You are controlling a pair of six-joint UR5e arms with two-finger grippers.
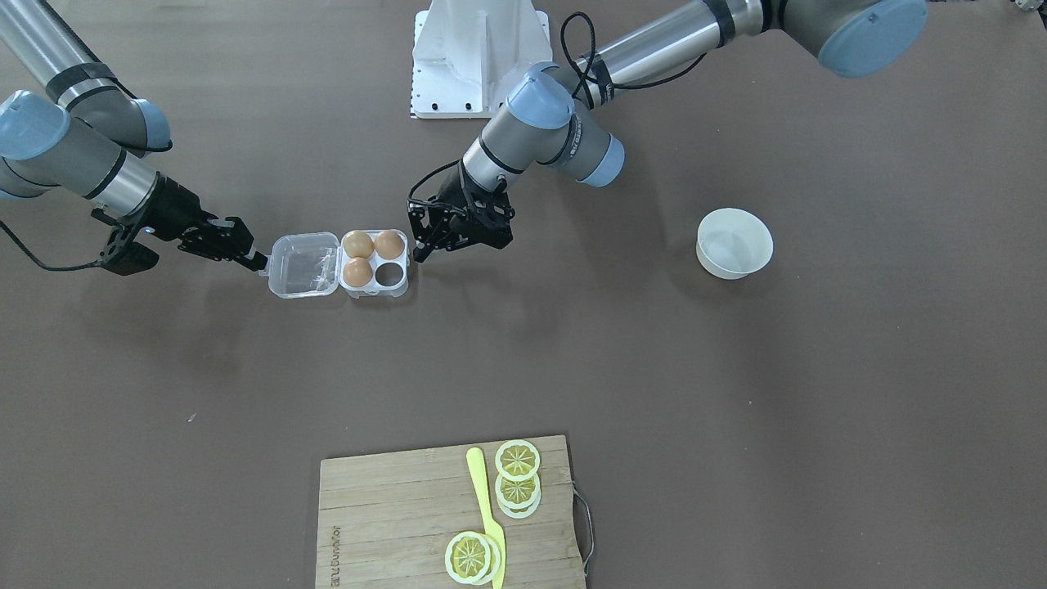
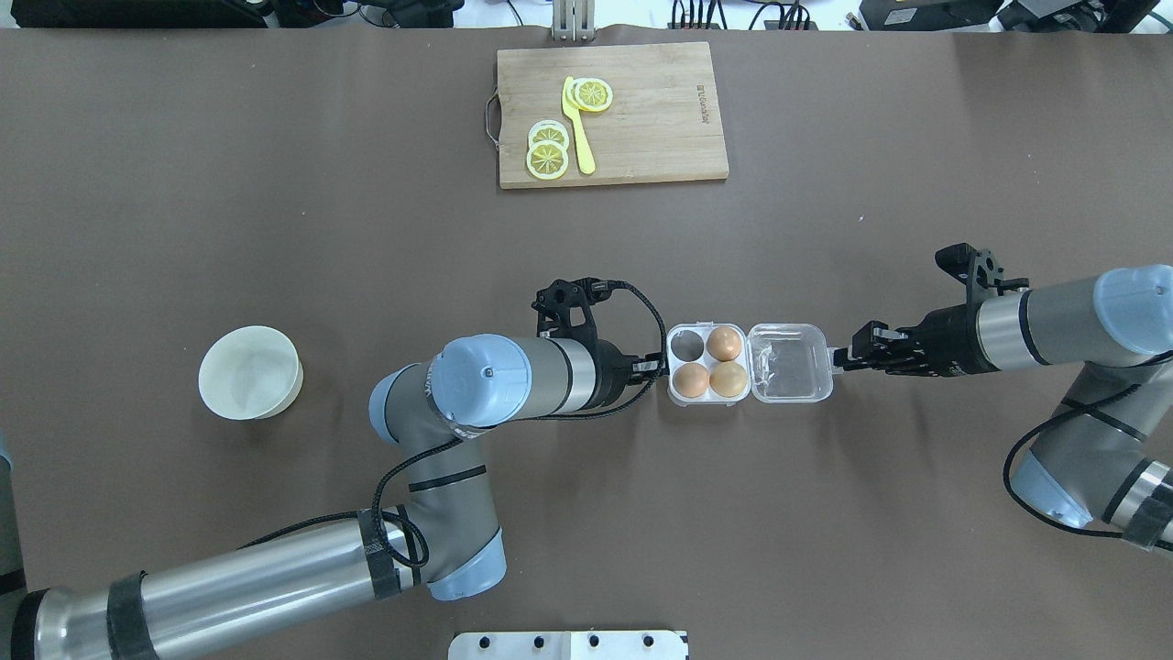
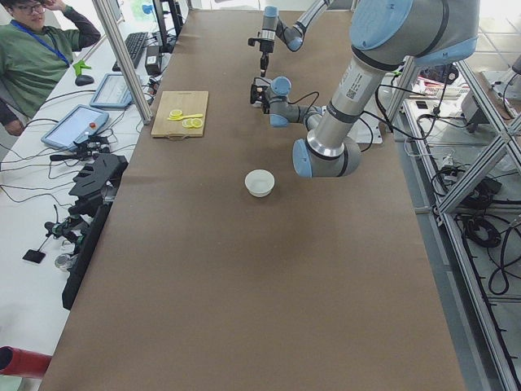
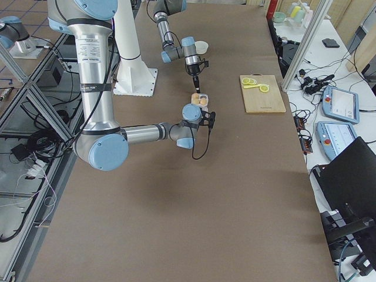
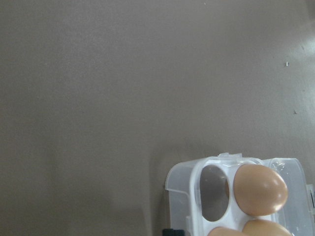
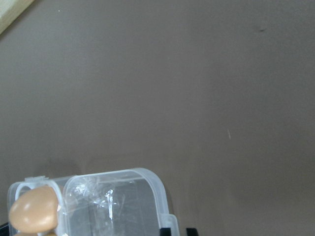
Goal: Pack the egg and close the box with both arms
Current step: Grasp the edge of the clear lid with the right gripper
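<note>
Three eggs [image 2: 724,344] in box [image 2: 790,365], bowl [image 2: 207,377] well left, board [image 2: 660,119] behind

Left arm [image 2: 275,577] enters low with the elbow sharply bent and the wrist level. Left gripper [image 2: 652,367] points toward the right arm; fingers shut. Right arm [image 2: 1054,325] extends level, opposing. Right gripper [image 2: 838,359] sits low, fingers drawn together.

box [image 2: 790,396] is hemmed in sideways, left gripper [image 2: 652,367] just beside its cup end, right gripper [image 2: 838,359] at the lid edge, but above and toward the cutting board [image 2: 660,128] it's open
</note>
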